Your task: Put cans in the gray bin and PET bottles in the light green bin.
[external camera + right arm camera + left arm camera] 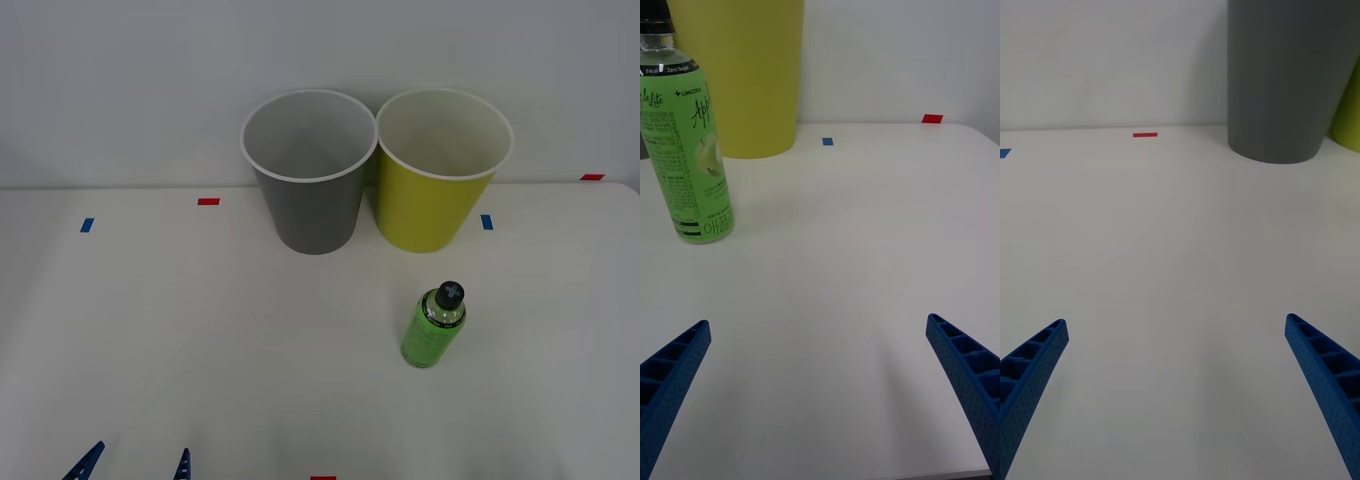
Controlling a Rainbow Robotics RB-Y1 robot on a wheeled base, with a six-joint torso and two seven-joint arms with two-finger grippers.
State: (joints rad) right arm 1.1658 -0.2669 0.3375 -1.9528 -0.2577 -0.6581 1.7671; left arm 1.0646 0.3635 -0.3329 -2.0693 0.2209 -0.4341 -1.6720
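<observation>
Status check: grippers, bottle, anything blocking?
Left gripper open, empty, low near table edge. Right gripper open, empty, short of bottle. Bottle upright before green bin, gray bin beside it. Path unblocked.

The left gripper (1176, 390) hovers low over the white table (1172, 247), its blue ribbed fingers (1034, 375) spread wide apart with nothing between them. Ahead stands the gray bin (1289, 75), upright, with a sliver of the light green bin (1346, 112) just beside it. A red tape mark (1145, 135) and a blue tape mark (1004, 153) lie flat on the table near the wall.
</observation>
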